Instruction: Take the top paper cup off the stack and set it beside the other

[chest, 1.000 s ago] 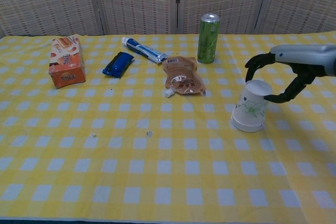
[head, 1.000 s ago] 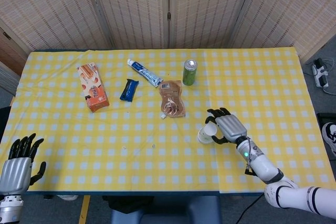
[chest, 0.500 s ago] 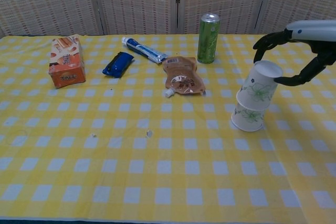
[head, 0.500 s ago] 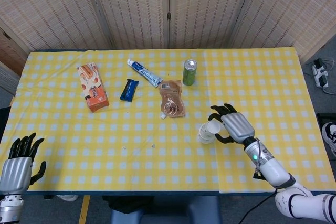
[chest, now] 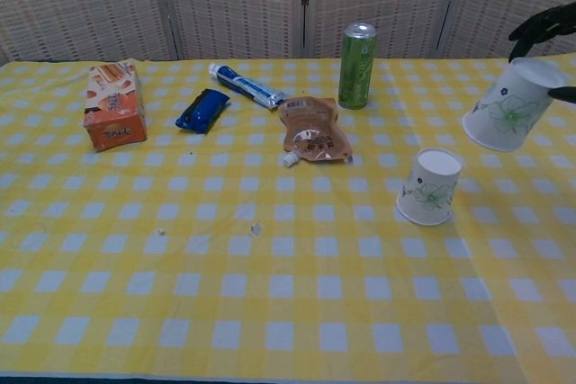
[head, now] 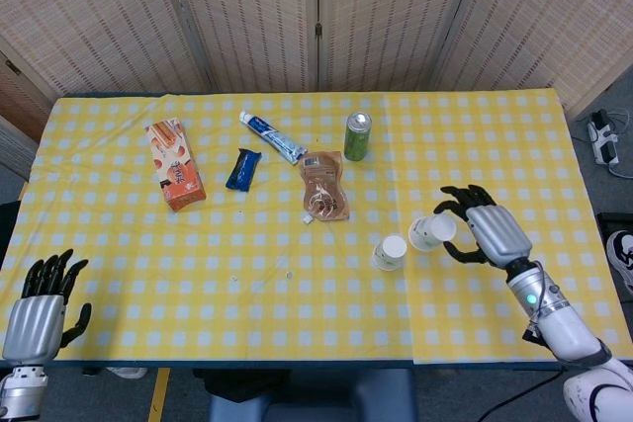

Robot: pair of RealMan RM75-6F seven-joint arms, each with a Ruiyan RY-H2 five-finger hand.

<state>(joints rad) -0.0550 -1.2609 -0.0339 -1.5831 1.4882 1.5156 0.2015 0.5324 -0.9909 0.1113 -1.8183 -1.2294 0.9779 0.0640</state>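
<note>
One white paper cup (head: 390, 252) (chest: 428, 187) with a green print stands upside down on the yellow checked cloth. My right hand (head: 485, 227) (chest: 545, 28) grips a second, matching cup (head: 431, 232) (chest: 509, 115) and holds it tilted in the air, up and to the right of the standing one. The two cups are apart. My left hand (head: 42, 299) hangs at the table's near left corner, fingers spread, holding nothing; the chest view does not show it.
Behind the cups lie a brown pouch (head: 324, 187) and a green can (head: 357, 135). Further left are a toothpaste tube (head: 272, 137), a blue wrapper (head: 242, 169) and an orange carton (head: 174, 163). The table's front edge (head: 297, 361) runs near.
My right hand has lifted the top cup off the stack and carried it up and to the right. The lower cup stayed on the cloth. The left hand barely moved.
</note>
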